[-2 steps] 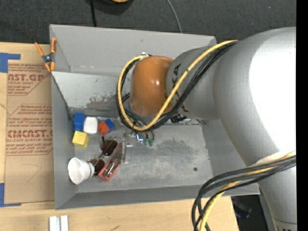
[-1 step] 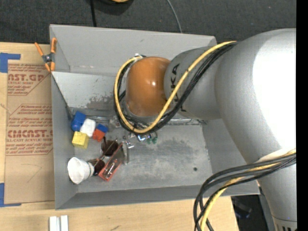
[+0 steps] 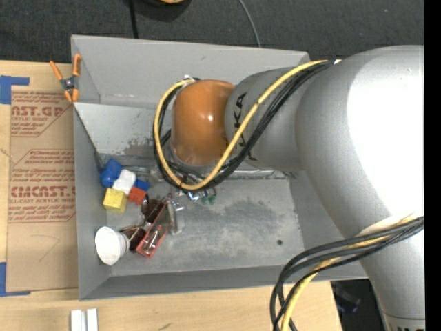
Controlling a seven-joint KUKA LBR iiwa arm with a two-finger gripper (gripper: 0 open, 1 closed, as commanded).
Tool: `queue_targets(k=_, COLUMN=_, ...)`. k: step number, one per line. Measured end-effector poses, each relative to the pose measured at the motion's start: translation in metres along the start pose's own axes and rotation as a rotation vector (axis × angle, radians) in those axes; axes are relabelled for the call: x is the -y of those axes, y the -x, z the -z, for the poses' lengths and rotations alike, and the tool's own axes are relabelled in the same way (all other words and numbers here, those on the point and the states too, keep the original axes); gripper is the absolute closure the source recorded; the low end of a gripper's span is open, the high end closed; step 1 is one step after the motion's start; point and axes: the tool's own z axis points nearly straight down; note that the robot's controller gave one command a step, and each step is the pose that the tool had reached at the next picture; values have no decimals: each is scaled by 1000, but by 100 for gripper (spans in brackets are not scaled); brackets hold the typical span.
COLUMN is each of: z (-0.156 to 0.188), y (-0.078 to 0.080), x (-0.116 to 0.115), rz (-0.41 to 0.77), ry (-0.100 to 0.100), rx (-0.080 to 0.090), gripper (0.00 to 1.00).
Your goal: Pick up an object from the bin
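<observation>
My gripper (image 3: 174, 211) pokes out from under the arm's wrist at the bin's left middle, low over a dark brown and red translucent thing (image 3: 153, 216) that lies beside it. A red translucent piece (image 3: 147, 241) lies just below that. A small orange-red block (image 3: 137, 195) and a small blue block (image 3: 142, 184) sit just left of the gripper. A small green thing (image 3: 207, 197) shows right of it, under the wrist.
At the bin's left wall sit a blue block (image 3: 109, 173), a white block (image 3: 125, 181) and a yellow block (image 3: 114, 200). A white cap (image 3: 109, 245) lies in the lower left corner. The arm covers the bin's right and back.
</observation>
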Motion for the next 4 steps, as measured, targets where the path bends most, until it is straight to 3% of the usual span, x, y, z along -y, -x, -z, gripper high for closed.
queue_targets(k=2, z=-3, y=1, x=-6, rz=78, ry=0, rx=3, gripper=0)
queue_targets(k=3, z=-4, y=6, x=-11, rz=178, ry=-1, rx=4, gripper=0)
queue_targets(k=4, z=-4, y=-4, x=-32, rz=665, ry=2, rx=6, gripper=100)
